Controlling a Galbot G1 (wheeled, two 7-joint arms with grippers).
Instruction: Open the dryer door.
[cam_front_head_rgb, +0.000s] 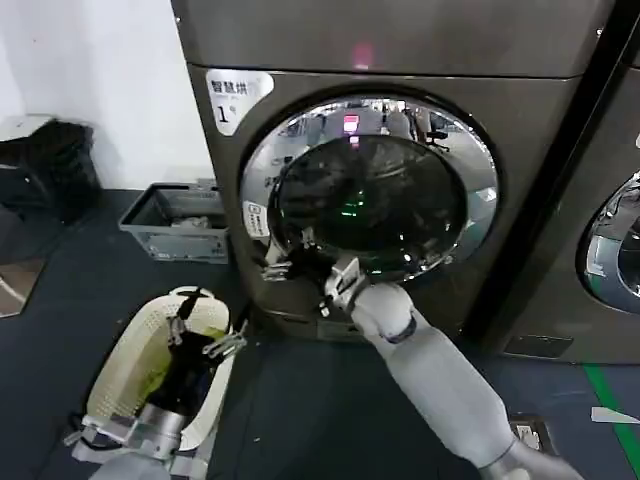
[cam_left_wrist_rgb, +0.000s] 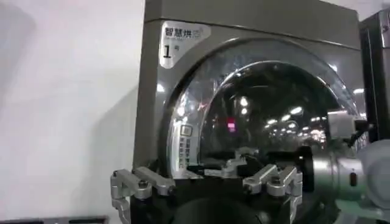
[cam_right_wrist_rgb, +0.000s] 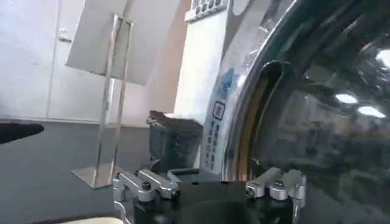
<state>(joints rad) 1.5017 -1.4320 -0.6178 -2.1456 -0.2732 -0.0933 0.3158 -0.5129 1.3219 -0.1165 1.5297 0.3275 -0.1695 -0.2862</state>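
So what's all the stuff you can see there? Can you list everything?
dryer door: one, chrome rim, dark glass, front of machine "1"
label: one, white, machine's upper left corner
neighbouring machine's door: one, chrome-rimmed, far right
crate: one, grey, floor left of dryer
laundry basket: one, white, floor, lower left
right gripper: one, open, at the door's lower-left rim
left gripper: one, open, over the basket

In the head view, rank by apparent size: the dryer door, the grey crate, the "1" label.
1. dryer door
2. grey crate, though it sits farther left and partly hidden
3. "1" label
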